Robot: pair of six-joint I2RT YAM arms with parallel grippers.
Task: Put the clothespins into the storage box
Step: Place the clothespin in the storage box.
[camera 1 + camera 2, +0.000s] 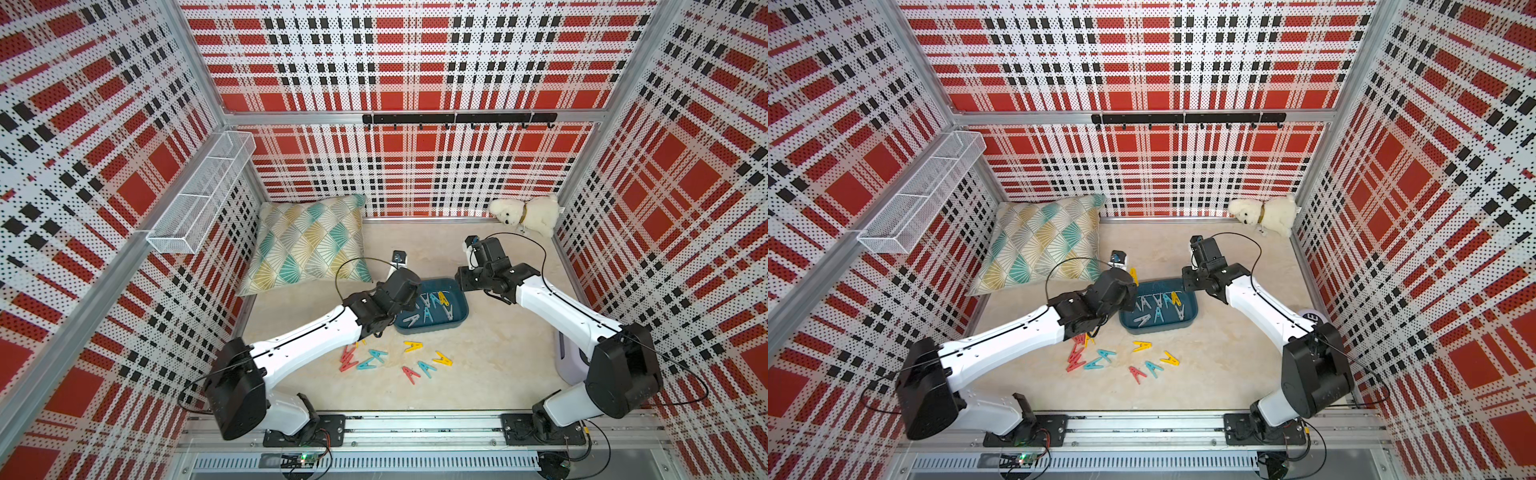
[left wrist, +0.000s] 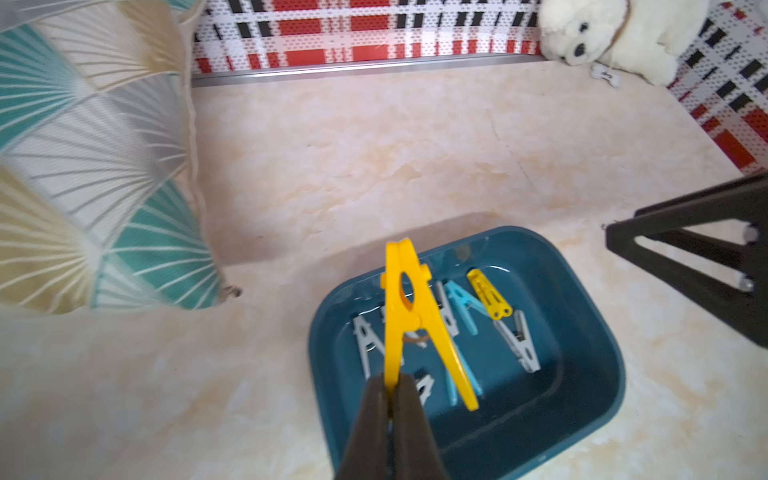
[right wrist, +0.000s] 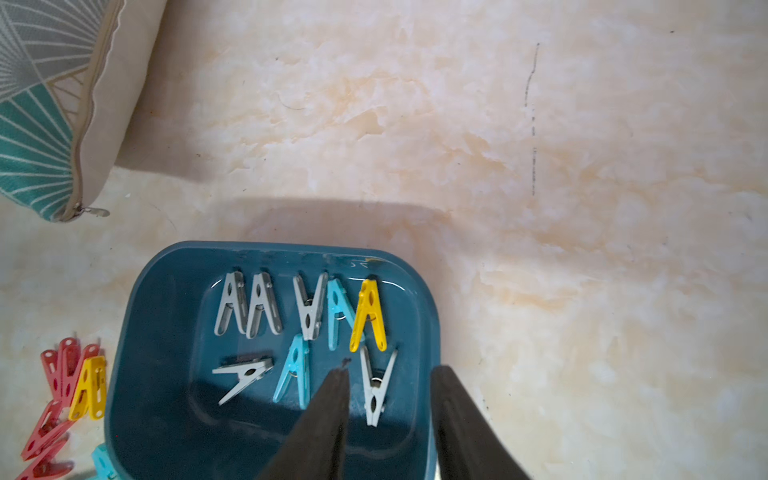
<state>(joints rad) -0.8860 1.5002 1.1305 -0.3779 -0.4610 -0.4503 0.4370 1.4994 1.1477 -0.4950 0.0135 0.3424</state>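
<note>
My left gripper (image 2: 392,380) is shut on one leg of a yellow clothespin (image 2: 411,316), which hangs over the left end of the dark teal storage box (image 2: 582,415). That pin also shows in a top view (image 1: 1133,276). The box (image 1: 457,320) holds several grey, blue and yellow clothespins (image 3: 309,307). My right gripper (image 3: 390,372) is open above the box's right side with nothing between its fingers. Several red, blue and yellow clothespins (image 1: 374,357) lie loose on the table in front of the box.
A patterned pillow (image 1: 307,245) leans at the back left, close to the box. A white plush dog (image 1: 525,214) sits in the back right corner. A white wire basket (image 1: 199,195) hangs on the left wall. A pale lavender object (image 1: 569,365) stands under the right arm.
</note>
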